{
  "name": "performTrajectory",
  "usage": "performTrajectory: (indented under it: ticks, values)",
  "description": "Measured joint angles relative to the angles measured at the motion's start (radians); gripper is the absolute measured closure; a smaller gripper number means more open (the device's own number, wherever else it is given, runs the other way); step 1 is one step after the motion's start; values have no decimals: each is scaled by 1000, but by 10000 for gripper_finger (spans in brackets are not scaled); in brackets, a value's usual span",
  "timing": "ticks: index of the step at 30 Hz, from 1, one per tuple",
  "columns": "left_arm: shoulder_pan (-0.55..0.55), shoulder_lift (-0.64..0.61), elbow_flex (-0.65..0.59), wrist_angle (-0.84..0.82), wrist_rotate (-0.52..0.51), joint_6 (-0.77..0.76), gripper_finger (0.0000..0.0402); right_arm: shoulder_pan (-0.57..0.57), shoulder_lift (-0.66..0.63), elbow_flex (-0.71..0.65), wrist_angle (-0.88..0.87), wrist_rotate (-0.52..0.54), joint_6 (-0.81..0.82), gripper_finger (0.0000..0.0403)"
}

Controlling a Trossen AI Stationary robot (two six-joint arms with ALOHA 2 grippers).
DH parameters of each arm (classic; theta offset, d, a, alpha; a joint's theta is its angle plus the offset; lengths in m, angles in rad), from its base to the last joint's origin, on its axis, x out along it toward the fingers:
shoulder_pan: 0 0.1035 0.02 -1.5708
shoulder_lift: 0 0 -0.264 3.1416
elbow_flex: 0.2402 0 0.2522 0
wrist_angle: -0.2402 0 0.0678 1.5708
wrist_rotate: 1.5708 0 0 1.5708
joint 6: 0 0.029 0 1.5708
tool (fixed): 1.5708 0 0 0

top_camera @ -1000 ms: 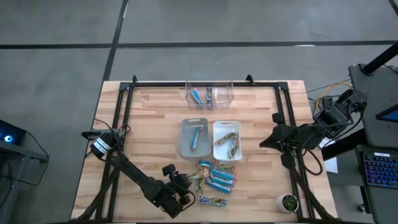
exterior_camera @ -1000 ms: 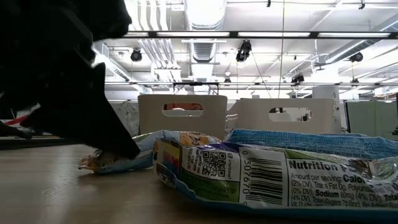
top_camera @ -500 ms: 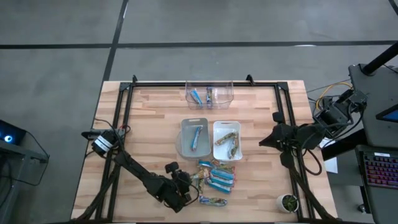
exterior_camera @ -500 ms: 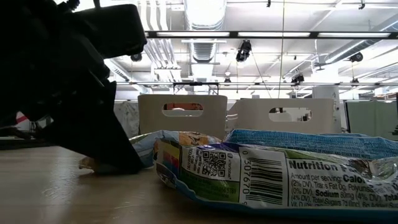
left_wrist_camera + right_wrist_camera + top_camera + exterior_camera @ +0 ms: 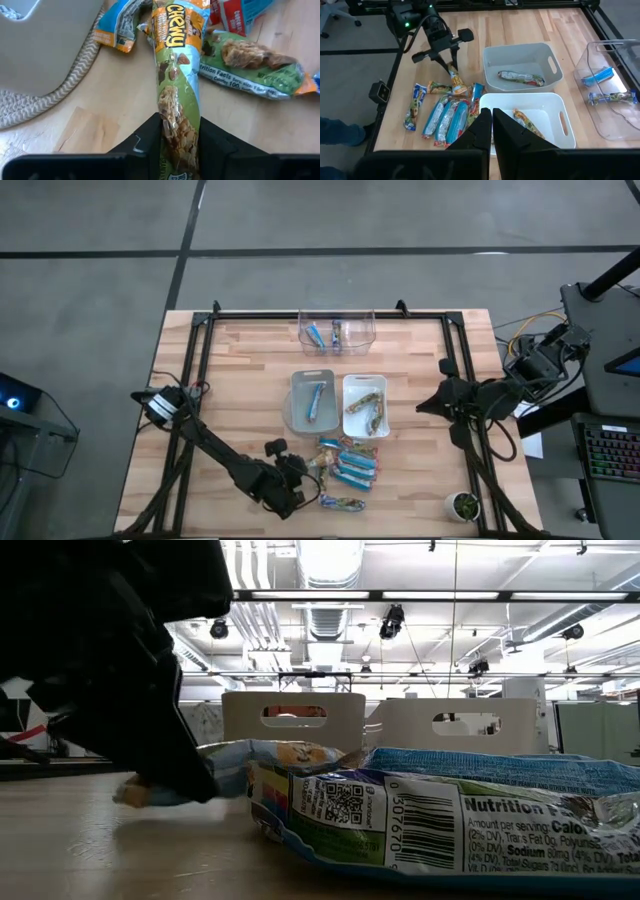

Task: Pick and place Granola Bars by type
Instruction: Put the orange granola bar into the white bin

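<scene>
My left gripper (image 5: pixel 303 473) is near the table's front edge, at the left side of a pile of granola bars (image 5: pixel 350 465). It is shut on a greenish-gold bar (image 5: pixel 177 75). That bar also shows in the right wrist view (image 5: pixel 455 80) and in the low view (image 5: pixel 250 755). The pile holds several blue and greenish-gold bars lying flat on the wood. One more bar (image 5: pixel 342 502) lies alone near the front edge. My right gripper (image 5: pixel 420 408) waits shut and empty at the table's right side; its fingers (image 5: pixel 491 117) are together. My left gripper pinches the greenish-gold bar's near end (image 5: pixel 177 127) between its two fingers (image 5: pixel 145 140). The fingers slant down from the table's near left and lie along the bar. The bar runs on ahead of them, and its far end (image 5: pixel 175 12) lies among the other bars.
A grey bin (image 5: pixel 295 405) with one bar and a white bin (image 5: pixel 346 387) with greenish-gold bars stand side by side mid-table. A clear bin (image 5: pixel 336 330) with blue bars stands at the far edge. A black frame (image 5: pixel 200 340) runs around the table.
My left gripper has barely moved and has closed on the greenish-gold bar at the pile's left side. In the low view that bar has then shifted a little to the left, and its body stands slightly higher than before.
</scene>
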Motion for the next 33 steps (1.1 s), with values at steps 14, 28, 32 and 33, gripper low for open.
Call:
performTrajectory:
  ticks: [14,28,32,33]
  values:
    - [11,-180,30,-38,-76,76,319,0,-1,0,0,0,0,394]
    - [121,-371,109,-33,-135,320,319,7,-64,58,50,-57,-72,394]
    - [177,-371,133,-13,-97,373,319,7,-83,97,36,-57,-100,394]
    - [191,-371,136,-1,-91,386,319,6,-87,106,29,-56,-109,394]
